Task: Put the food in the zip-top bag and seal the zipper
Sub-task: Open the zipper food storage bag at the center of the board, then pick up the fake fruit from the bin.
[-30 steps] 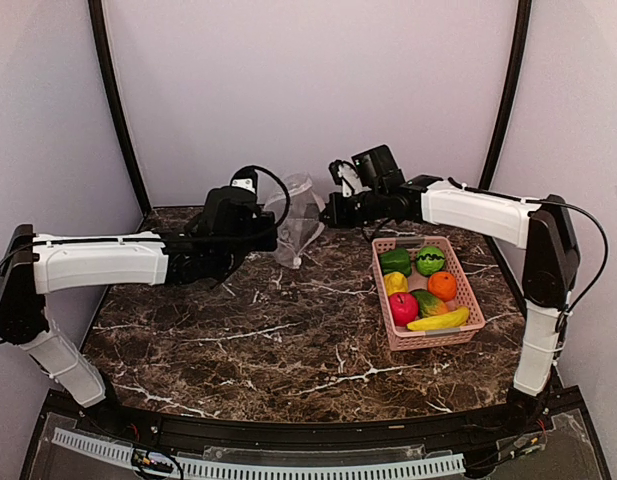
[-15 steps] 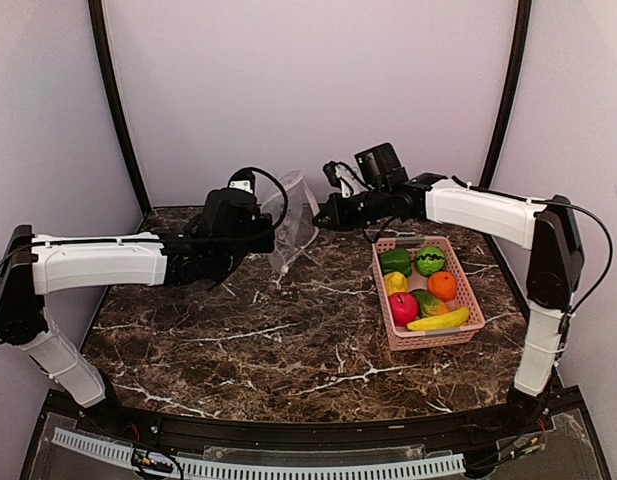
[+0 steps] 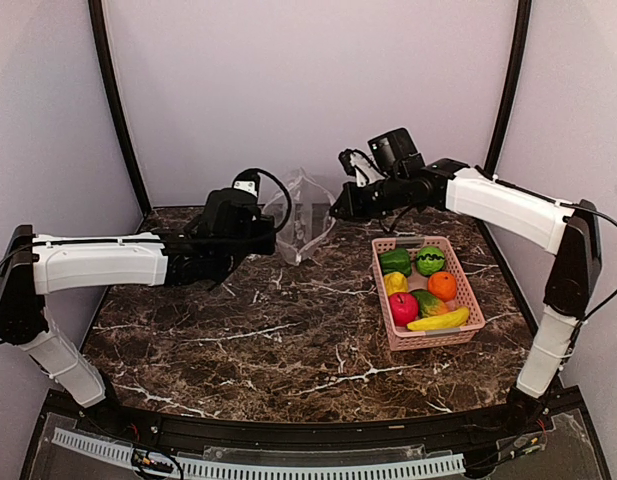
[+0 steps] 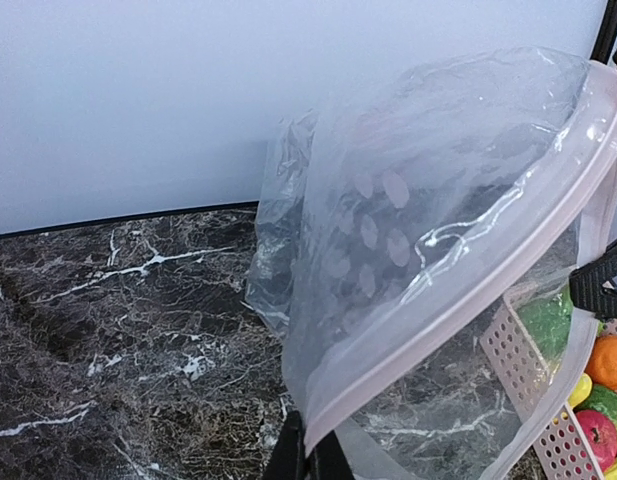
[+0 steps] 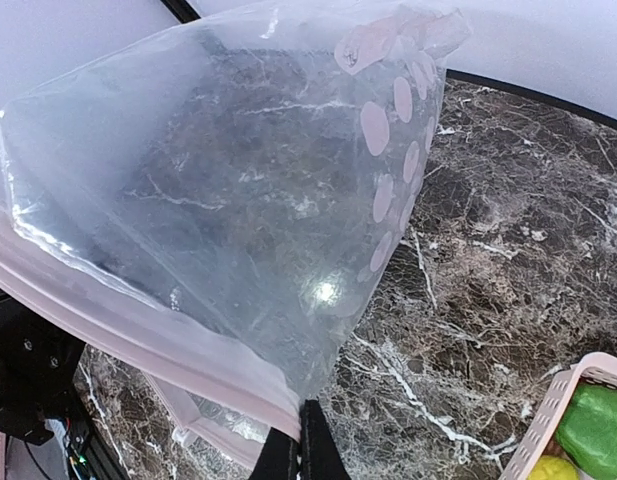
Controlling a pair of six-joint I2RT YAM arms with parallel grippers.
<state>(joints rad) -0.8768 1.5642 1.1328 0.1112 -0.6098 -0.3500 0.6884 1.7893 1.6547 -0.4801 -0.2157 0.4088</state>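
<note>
Right claw [image 3: 335, 212] has drawn rightward; with left claw [image 3: 278, 238] it clamps the zip-top bag [image 3: 306, 215], zipper [image 4: 458, 270] stretched left-to-right.

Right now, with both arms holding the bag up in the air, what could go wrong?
1. The left end effector and the right end effector pinch only the thin zipper edge of the floppy bag, so it may slip out.
2. All the food lies in the basket and both arms are busy. If one lets go to fetch a piece, the mouth will probably sag shut.
</note>
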